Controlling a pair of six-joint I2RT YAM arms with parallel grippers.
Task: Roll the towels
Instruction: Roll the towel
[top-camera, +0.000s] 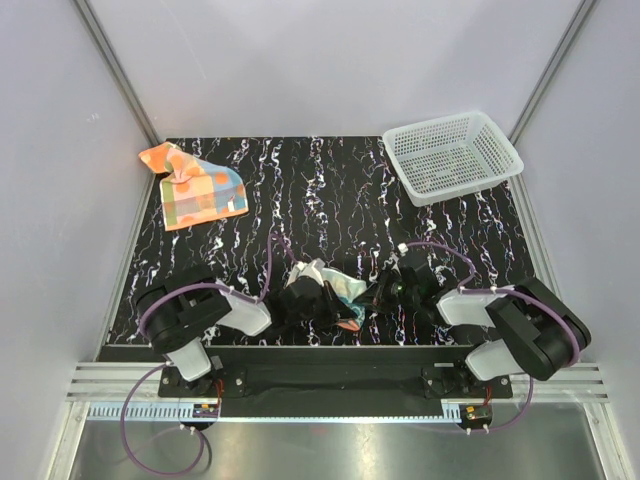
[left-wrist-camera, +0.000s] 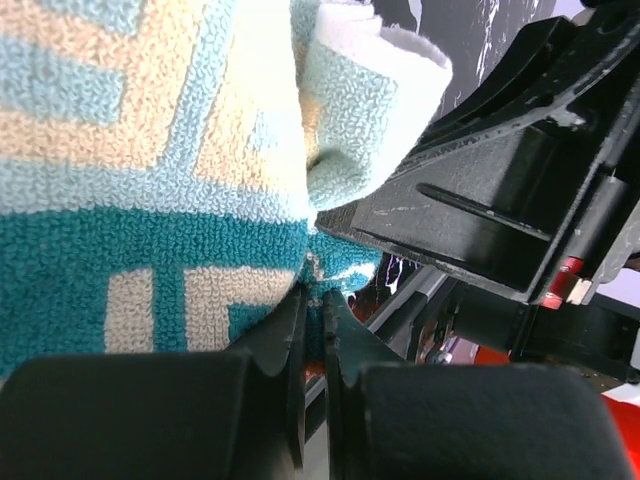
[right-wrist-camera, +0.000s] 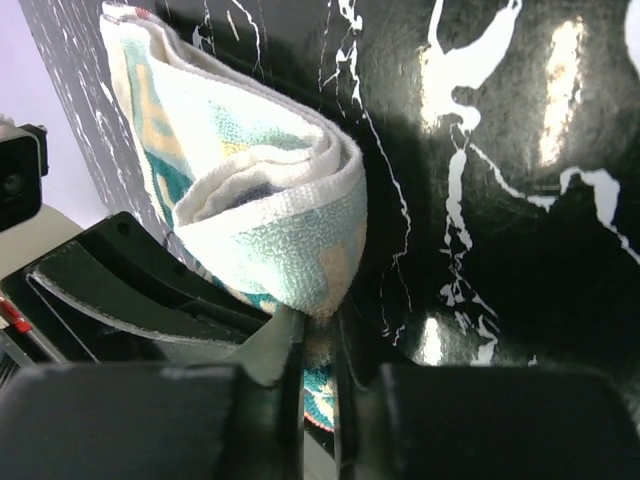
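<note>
Black, white-veined counter (top-camera: 330, 200) carries all items. Near edge, about mid-width: cream towel (top-camera: 348, 288) with teal and orange print, lying bunched between the two hands. Left hand (left-wrist-camera: 315, 310): jaws narrow, almost touching, pinching a teal-printed edge of the cream towel. The cloth fills most of the left wrist view above the fingers (left-wrist-camera: 260, 400). Right hand (right-wrist-camera: 318, 345): jaws likewise narrow, with a thin edge of the same towel caught between them. Right wrist view: the towel is folded over on itself into a loose loop of several layers, its open end toward the camera. It rests on the counter and is not a tight roll. The hands sit close together and face each other across the towel, left hand on its left side, right hand on its right. Each hand's black body shows in the other's wrist view. Whether the two hands touch each other: cannot tell. Far left corner: orange towel (top-camera: 192, 188) with blue, green and yellow patches, spread out loosely and unrolled, its far end rumpled, well apart from both hands. Far right corner: white mesh basket (top-camera: 450, 155), upright, set askew to the counter's edges, well apart from both towels.
</note>
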